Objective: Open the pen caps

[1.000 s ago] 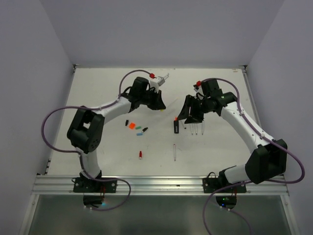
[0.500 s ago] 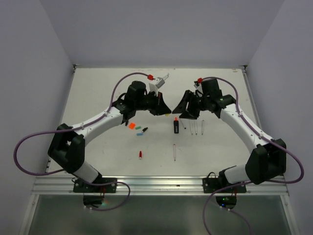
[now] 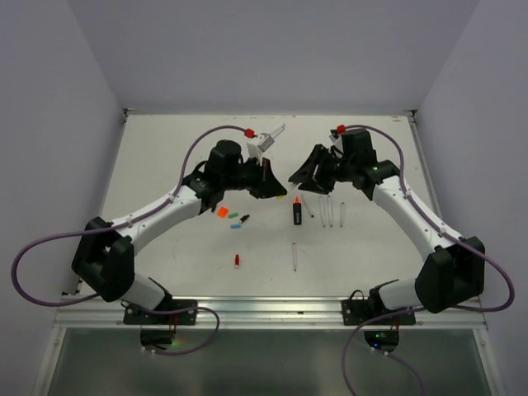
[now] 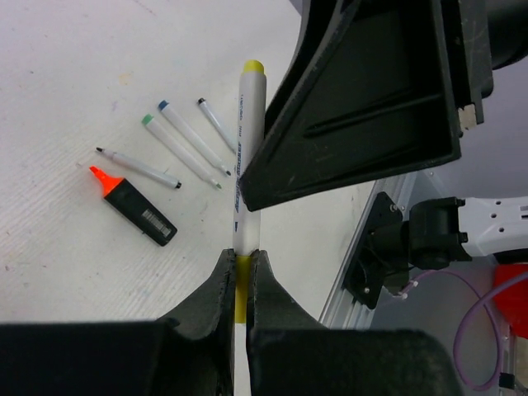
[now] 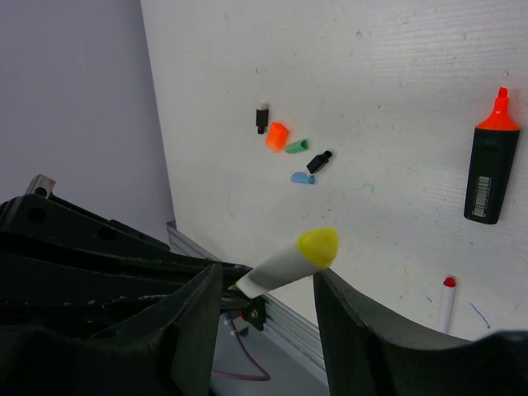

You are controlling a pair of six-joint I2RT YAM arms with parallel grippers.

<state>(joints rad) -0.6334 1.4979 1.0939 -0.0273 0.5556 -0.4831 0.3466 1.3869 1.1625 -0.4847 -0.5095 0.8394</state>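
Observation:
My left gripper [image 4: 241, 254] is shut on the yellow near end of a thin white pen [image 4: 243, 157]. The barrel runs away from it to a yellow far end [image 4: 252, 68]. In the right wrist view that yellow end [image 5: 318, 246] sits between the fingers of my open right gripper [image 5: 268, 280], with a gap on both sides. From above, the left gripper [image 3: 279, 188] and right gripper [image 3: 297, 177] meet nose to nose above mid-table. Loose pen caps lie to the left: orange [image 3: 222, 211], green [image 3: 233, 214], blue [image 3: 235, 223], black [image 3: 244, 219].
A black highlighter [image 3: 296, 214] with a bare orange tip lies just below the grippers. Uncapped thin pens [image 3: 332, 212] lie in a row to its right. Another pen [image 3: 294, 256] and a red-ended piece [image 3: 238, 261] lie nearer the front rail [image 3: 264, 309].
The left arm has risen with the yellow pen. The right gripper has swung up and left to meet it, so the pen's far end now lies between its fingers.

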